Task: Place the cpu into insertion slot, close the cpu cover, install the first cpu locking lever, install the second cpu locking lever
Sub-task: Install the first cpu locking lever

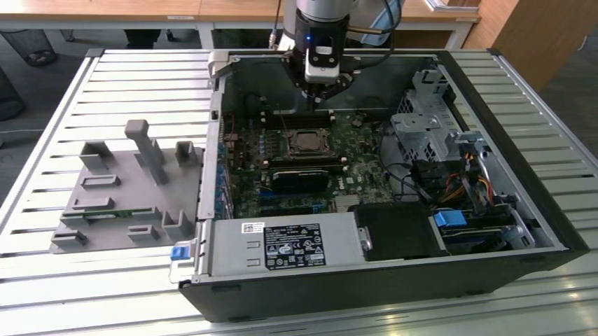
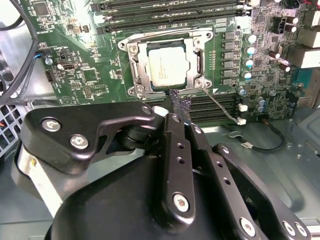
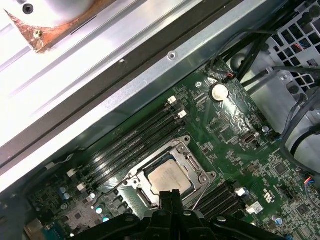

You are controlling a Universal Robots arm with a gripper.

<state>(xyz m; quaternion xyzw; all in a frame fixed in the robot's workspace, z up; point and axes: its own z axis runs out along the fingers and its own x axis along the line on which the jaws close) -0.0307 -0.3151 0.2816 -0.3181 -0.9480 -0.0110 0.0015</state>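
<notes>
Silver-grey metal shows where I need it: the cpu (image 2: 167, 67) lies flat in the insertion slot (image 1: 304, 143), near the middle of the green board (image 2: 85, 80), between the banks of memory slots (image 2: 165, 10). I see the cpu cover (image 2: 134, 64) down around it. My end effector (image 2: 178, 104) hangs just beside the slot's edge, clenched, fingertips together. One thin wire lever (image 2: 222, 107) juts from a corner of the slot.

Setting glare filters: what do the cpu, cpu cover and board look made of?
cpu: matte silver-grey metal lid, diffuse sheen. cpu cover: thin stamped metal, brighter glints on edges. circuit board: green, probably lacquered fibreglass laminate.
</notes>
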